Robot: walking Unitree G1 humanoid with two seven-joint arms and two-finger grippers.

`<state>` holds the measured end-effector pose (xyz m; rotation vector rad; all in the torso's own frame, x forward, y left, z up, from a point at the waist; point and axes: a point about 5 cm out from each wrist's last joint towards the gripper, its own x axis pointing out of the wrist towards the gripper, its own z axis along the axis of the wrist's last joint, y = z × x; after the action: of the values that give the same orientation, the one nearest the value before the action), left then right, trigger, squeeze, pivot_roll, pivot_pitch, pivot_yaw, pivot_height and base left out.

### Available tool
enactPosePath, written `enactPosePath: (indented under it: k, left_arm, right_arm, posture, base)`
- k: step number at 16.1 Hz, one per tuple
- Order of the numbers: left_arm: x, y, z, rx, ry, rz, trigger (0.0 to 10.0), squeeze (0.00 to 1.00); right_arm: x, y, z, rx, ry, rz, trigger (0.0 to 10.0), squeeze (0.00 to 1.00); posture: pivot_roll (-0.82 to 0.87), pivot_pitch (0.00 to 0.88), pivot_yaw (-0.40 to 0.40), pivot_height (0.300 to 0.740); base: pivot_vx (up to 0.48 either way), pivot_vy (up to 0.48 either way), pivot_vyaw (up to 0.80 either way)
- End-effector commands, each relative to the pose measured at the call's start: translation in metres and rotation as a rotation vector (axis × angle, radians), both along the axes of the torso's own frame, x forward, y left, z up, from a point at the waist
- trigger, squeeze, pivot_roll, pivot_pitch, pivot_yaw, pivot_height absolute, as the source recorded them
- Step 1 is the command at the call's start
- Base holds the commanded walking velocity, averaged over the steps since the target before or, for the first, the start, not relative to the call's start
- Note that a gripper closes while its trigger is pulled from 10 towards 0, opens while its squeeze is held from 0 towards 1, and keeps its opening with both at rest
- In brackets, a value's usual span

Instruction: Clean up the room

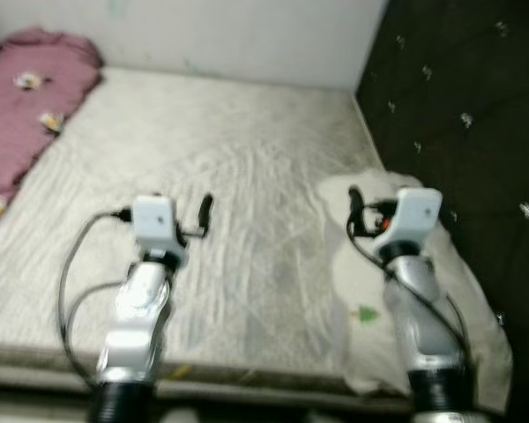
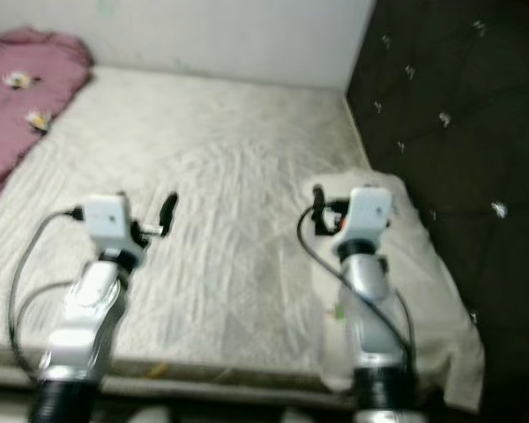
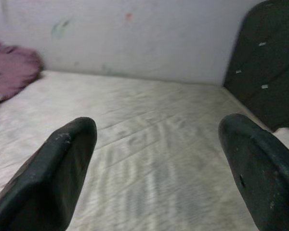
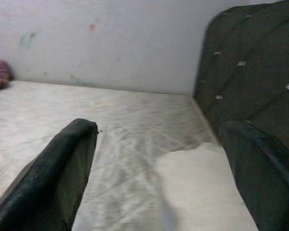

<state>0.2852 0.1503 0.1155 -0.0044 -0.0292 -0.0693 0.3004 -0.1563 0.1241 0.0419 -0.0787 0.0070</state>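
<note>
The robot stands at the side edge of a bare mattress point(image 1: 238, 176), both arms raised over it, probably to be ready for tidying the bedding. The left gripper point(image 3: 159, 168) hovers above the mattress's middle with its two black fingers spread wide and nothing between them; the right gripper point(image 4: 159, 168) is likewise spread and empty, aimed at the white pillow point(image 1: 361, 264) just below and ahead of it. That pillow lies at about four o'clock on the bed, against the dark tufted headboard point(image 1: 458, 115), half slipping over the edge, so it looks like the first thing to straighten. A crumpled pink blanket point(image 1: 26, 97) sits bunched at ten o'clock.
</note>
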Motion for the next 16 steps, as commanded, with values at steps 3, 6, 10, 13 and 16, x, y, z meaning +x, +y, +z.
enactPosePath:
  k: [3,6,10,13,16]
  left_arm:
    - [0.0018,0.0,0.0033,-0.002,-0.01,0.007,10.0,0.0]
    - [0.0022,0.0003,0.0037,-0.001,-0.01,0.01,10.0,0.0]
    - [0.0027,0.0003,0.003,-0.003,-0.003,0.017,10.0,0.0]
    - [0.0029,0.0007,0.0029,-0.003,-0.002,0.019,10.0,0.0]
    - [0.0031,0.0008,0.0028,-0.003,-0.001,0.016,10.0,0.0]
  right_arm:
    - [0.002,0.0007,0.0067,-0.01,-0.027,0.015,10.0,0.0]
    - [0.0028,0.0013,0.0073,-0.009,-0.032,0.016,10.0,0.0]
    - [0.0028,0.0022,0.0077,-0.009,-0.034,0.023,10.0,0.0]
    - [0.0028,0.0021,0.0071,-0.006,-0.03,0.024,10.0,0.0]
    - [0.0028,0.0019,0.0057,-0.006,-0.02,0.022,10.0,0.0]
  posture:
    - [0.0,0.0,-0.067,0.74]
    - [0.0,0.0,-0.067,0.74]
    - [0.0,0.0,-0.067,0.74]
    - [0.0,0.0,-0.065,0.74]
    - [0.0,0.0,-0.065,0.74]
  base:
    - [0.0,0.48,0.0]
    - [0.0,0.48,0.0]
    - [0.0,0.48,0.0]
    - [0.0,0.48,0.0]
    - [0.0,0.48,0.0]
